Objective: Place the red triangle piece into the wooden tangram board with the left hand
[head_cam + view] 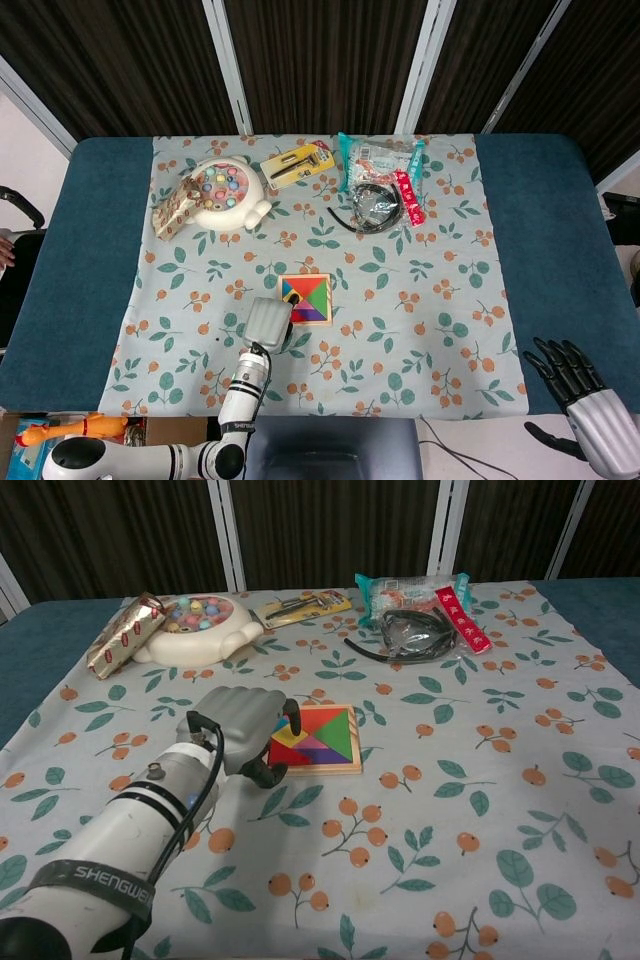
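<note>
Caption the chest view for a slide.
Left hand at the wooden tangram board's left edge on the floral tablecloth.

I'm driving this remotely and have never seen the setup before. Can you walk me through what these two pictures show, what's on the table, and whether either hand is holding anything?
Both pictures come from the robot's own cameras: the head view looks down on the table, the chest view looks across it from lower down. The robot has two arms with human-like hands. Its left hand is at the left edge of the wooden tangram board, fingers curled over that edge; I cannot tell whether it holds a piece. The red triangle piece seems to lie in the board. The right hand sits apart at the table's near right corner, fingers spread, holding nothing. On the floral cloth, at the far side, lie a round white toy with coloured dots, a patterned packet, a yellow card pack, snack bags and a black cable.
</note>
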Tool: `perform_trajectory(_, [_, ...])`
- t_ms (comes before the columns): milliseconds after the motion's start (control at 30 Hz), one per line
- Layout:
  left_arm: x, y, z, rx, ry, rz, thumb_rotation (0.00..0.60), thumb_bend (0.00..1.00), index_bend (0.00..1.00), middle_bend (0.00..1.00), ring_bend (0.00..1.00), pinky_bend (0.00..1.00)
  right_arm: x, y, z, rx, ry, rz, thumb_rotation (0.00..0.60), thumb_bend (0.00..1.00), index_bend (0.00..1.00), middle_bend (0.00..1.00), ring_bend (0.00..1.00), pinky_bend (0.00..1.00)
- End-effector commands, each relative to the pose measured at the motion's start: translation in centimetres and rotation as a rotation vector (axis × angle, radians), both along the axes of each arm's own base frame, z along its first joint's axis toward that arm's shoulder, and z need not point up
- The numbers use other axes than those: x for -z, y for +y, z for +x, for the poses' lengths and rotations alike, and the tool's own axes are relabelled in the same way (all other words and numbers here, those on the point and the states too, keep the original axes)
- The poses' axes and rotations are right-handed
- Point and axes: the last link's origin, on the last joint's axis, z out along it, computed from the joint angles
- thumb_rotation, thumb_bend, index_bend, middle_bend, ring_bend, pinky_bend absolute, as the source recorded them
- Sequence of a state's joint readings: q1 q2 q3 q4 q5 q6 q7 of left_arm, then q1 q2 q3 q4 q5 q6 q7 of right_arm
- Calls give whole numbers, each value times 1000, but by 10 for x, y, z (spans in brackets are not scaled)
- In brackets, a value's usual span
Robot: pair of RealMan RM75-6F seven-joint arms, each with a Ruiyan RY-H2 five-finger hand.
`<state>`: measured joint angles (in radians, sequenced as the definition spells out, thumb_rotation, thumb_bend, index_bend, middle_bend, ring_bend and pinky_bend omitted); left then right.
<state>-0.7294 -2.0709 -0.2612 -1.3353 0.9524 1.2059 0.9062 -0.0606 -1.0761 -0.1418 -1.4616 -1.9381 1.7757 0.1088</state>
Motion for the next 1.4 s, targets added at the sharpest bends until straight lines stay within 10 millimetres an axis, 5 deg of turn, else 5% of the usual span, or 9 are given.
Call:
perform_trajectory(33, [0,-1,1,4,-1,-1,600,380,327,1000,1000,1000,0,0,0,0,0,0,600,150,0,0,0,0])
perform_trajectory(500, [-12,-19,-2,76,-1,0,600,377,404,1000,1000,1000,2,1,1,-3,8,2,600,149,0,0,0,0])
perform_trajectory(1400, [0,-27,-7,90,5,-37,600,374,444,1000,1000,1000,1,1,0,-3,3,0,600,150,0,0,0,0])
